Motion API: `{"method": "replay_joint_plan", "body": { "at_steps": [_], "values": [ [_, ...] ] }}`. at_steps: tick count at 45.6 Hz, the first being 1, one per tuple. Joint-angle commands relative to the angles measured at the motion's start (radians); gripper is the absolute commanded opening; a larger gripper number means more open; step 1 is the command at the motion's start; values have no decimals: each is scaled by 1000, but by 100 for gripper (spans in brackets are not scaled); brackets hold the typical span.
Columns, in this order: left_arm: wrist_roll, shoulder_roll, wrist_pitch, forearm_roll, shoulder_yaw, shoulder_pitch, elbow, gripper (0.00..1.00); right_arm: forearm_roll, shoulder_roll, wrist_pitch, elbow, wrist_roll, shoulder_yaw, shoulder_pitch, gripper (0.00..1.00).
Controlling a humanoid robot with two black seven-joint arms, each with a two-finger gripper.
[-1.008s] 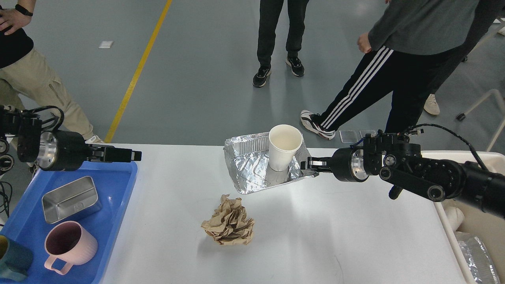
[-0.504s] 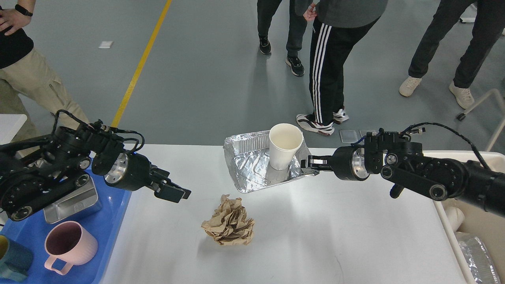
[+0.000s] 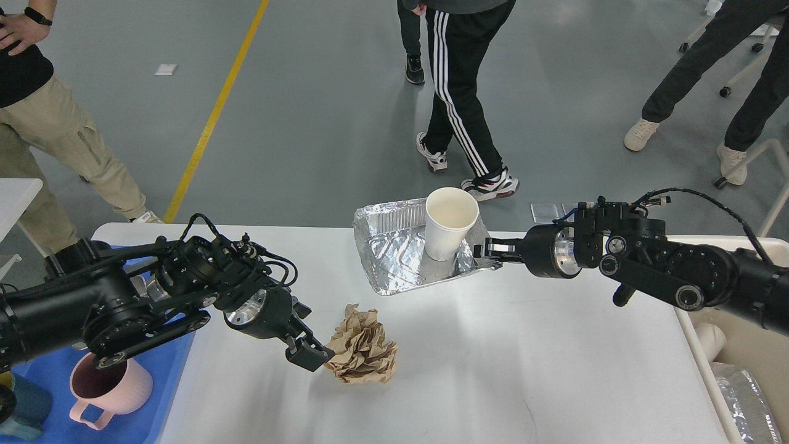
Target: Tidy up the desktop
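Note:
On the white desktop [image 3: 524, 345] lies a crumpled ball of brown paper [image 3: 363, 350]. My left gripper [image 3: 310, 356] hangs right at its left edge, fingers pointing down and to the right; their gap does not show. A foil tray [image 3: 394, 265] is held in the air above the far edge with a white paper cup [image 3: 450, 223] standing upright in it. My right gripper [image 3: 488, 251] is shut on the tray's right rim.
A blue tray [image 3: 172, 364] at the left holds a pink mug [image 3: 110, 385] and a teal mug [image 3: 21, 407], partly under my left arm. A beige bin [image 3: 746, 345] stands at the right edge. People stand on the floor beyond the table.
My left arm swung from over the blue tray rightward and down to the crumpled paper. The right gripper kept holding up the foil tray and cup. The people behind walked on.

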Motion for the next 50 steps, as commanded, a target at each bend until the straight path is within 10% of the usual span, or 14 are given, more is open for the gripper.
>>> {"method": "replay_joint_plan", "body": {
  "at_steps": [1,32,50],
  "values": [
    [0,-24,39,7,38,0,37,97,0,0,0,3,0,6,0,0],
    [-1,-93,252,1,84,43,177,88,0,-3,-2,19,0,10,-2,0],
    [-11,-88,261,10,87,64,183,23,0,-25,-2,39,0,12,-5,0]
  ]
}}
